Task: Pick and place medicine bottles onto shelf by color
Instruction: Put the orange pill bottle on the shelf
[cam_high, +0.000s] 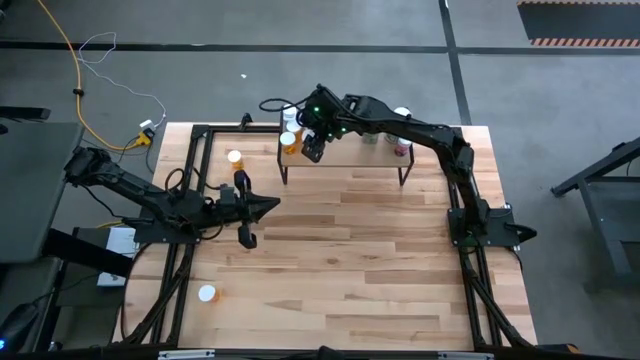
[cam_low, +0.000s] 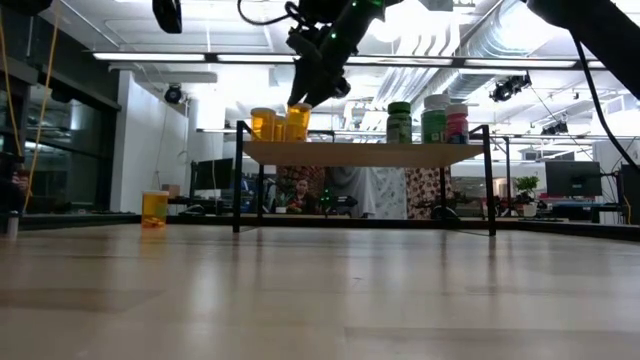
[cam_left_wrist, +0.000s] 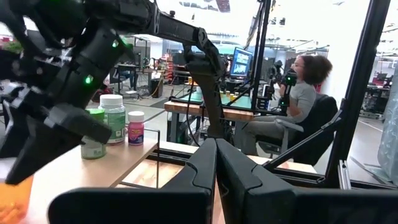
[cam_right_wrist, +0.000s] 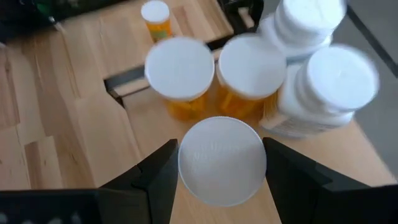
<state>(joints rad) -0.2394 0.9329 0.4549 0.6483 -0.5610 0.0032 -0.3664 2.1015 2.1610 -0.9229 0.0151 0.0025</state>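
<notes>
Right fingers (cam_right_wrist: 155, 177): spread to either side of a white-capped orange bottle (cam_right_wrist: 222, 160), which is gripped between them.
Right gripper (cam_high: 314, 147): held over the left end of the shelf (cam_high: 345, 160), seen from above.
Held bottle: in the low view it is seen at the shelf's left end, level with the other orange bottles; whether it rests on the board cannot be told.
Neighbouring bottles: two more orange ones (cam_right_wrist: 180, 74) are stood just to its left, two white ones (cam_right_wrist: 329, 87) just beside those.
Shelf's other end: a green bottle (cam_low: 399, 122), a white-capped green-labelled bottle (cam_low: 434, 119) and a pinkish bottle (cam_low: 457, 123) are stood together.
Tabletop: one orange bottle (cam_high: 234, 159) is left near the shelf, another bottle (cam_high: 207, 294) well apart.
Left gripper (cam_high: 268, 207): fingers pressed together on nothing, held over the table's left side.
</notes>
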